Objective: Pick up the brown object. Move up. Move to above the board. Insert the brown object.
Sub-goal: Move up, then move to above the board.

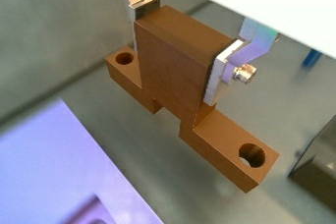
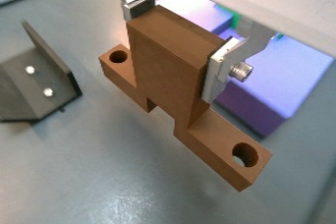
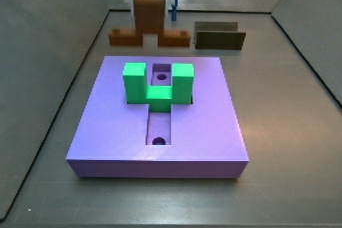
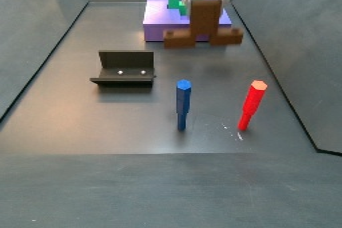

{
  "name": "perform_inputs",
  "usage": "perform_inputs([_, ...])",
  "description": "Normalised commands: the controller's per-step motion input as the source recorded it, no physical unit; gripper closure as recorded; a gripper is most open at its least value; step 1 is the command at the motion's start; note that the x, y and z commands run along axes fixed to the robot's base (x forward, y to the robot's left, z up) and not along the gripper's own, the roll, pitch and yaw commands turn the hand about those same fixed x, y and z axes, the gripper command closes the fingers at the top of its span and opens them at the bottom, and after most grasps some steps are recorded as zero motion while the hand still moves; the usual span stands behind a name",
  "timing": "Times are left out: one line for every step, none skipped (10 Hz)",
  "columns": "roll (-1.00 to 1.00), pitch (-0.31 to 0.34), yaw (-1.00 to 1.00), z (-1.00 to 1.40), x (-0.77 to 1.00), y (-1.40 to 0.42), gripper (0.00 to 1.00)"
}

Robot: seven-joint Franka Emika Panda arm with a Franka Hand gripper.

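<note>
Block: I see the brown object (image 1: 184, 90) filling the middle of both wrist views, a tall reddish-brown block on a narrow flat bar, matte like wood, with one round hole near each bar end.
Gripper: the gripper (image 1: 178, 46) is closed on the block's upper part; in both wrist views a silver finger (image 2: 226, 63) lies flat against each side face.
Place: in a side view the brown object (image 3: 147, 24) sits at upper centre, behind the board (image 3: 160, 122); its bar is clear of the floor.
Board: a flat purple square slab, smooth, with a groove down the middle and holes in it.
On the board: a green U-shaped block (image 3: 158, 82) sits astride the groove, at the far half of the slab.
Fixture from behind: a dark olive L-shaped fixture (image 3: 221, 37) sits upper right, just beside the brown object.
Fixture: the same dark L-shaped fixture (image 4: 123, 70) stands at left centre of a side view.
Pegs: a blue peg (image 4: 183, 105) and a red peg (image 4: 251, 106) stand upright, apart, in the foreground.
</note>
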Motion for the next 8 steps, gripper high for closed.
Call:
perform_inputs([-0.03,0.048,-0.02,0.34,-0.02,-0.01,1.00])
perform_inputs([0.00,0.000,0.00,1.40,0.00,0.00,1.00])
perform_inputs([0.00,0.023,0.00,1.40,-0.02,0.00,1.00])
perform_inputs([-0.02,0.012,0.00,1.40,-0.06,0.00,1.00])
perform_inputs([-0.05,0.014,0.00,1.40,0.00,0.00,1.00])
perform_inputs([-0.05,0.060,0.00,1.40,0.06,0.00,1.00])
perform_inputs([-0.05,0.083,-0.01,0.42,0.00,0.01,1.00])
perform_inputs([0.07,0.109,-0.24,0.34,0.34,-1.40,1.00])
